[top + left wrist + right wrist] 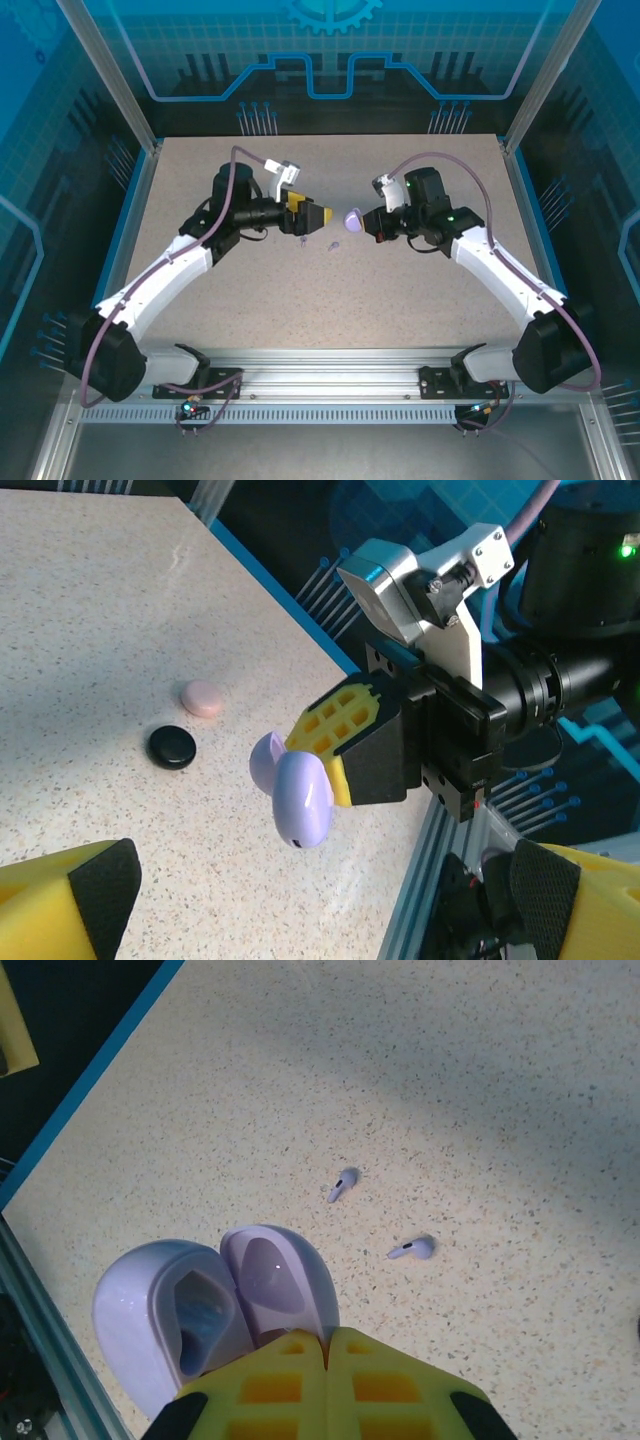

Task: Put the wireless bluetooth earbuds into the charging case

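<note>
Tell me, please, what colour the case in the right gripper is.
The case is lilac, clearest in the right wrist view.

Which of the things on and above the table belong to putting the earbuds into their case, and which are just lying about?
Part of the job:
- open lilac case, held in the right gripper
- two lilac earbuds, loose on the table

Lying about for now:
- pink case
- black case
</note>
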Robot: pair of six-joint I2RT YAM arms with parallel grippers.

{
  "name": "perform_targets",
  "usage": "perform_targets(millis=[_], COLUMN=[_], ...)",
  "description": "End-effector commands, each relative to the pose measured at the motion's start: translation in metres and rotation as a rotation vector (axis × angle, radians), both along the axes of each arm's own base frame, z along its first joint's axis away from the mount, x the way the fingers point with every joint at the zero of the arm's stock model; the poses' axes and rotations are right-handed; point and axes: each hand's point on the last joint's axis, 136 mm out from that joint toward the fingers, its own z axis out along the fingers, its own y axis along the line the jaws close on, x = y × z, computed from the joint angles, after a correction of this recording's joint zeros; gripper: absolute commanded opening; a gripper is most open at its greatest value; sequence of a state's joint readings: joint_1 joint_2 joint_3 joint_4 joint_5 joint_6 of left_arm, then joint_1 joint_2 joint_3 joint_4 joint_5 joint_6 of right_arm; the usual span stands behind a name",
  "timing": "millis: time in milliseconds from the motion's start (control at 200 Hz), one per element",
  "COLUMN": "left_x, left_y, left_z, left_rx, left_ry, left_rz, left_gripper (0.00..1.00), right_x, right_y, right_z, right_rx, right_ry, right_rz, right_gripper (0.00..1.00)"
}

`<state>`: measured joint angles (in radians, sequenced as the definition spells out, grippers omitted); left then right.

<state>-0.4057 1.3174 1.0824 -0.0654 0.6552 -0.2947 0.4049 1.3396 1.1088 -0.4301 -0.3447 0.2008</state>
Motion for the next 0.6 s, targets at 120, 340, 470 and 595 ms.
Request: perform_targets(millis=[120,340,470,595], left_x=[-0.014,-0.011,-0.01,-0.017], left_y=[-0.01,-0.022,-0.028,-0.035], left_z=[-0.036,-0.049,-0.051,-0.051], left_rx=[0.142,0.148,0.132,0.12], left_ry=[0.143,0.235,0.258,0.275], left_rz=[-0.205,-0.31,-0.349,-0.395], left_gripper=[0.91,0.74,0.71,0.68], right_x=[-0.017,-0.025,-0.027,-0.027], right_y=[0.0,0.007,0.013,0.019], right_z=[0.0,0.001,-0.003,-0.007], right_rx=[-0.079,-0.081,-0.092,-0.104], right_ry=[-0.001,-0.001,0.005,0.009], right_rz=[0.135,0.185,0.203,0.217], right_gripper=[0.0,0.0,0.0,0.0])
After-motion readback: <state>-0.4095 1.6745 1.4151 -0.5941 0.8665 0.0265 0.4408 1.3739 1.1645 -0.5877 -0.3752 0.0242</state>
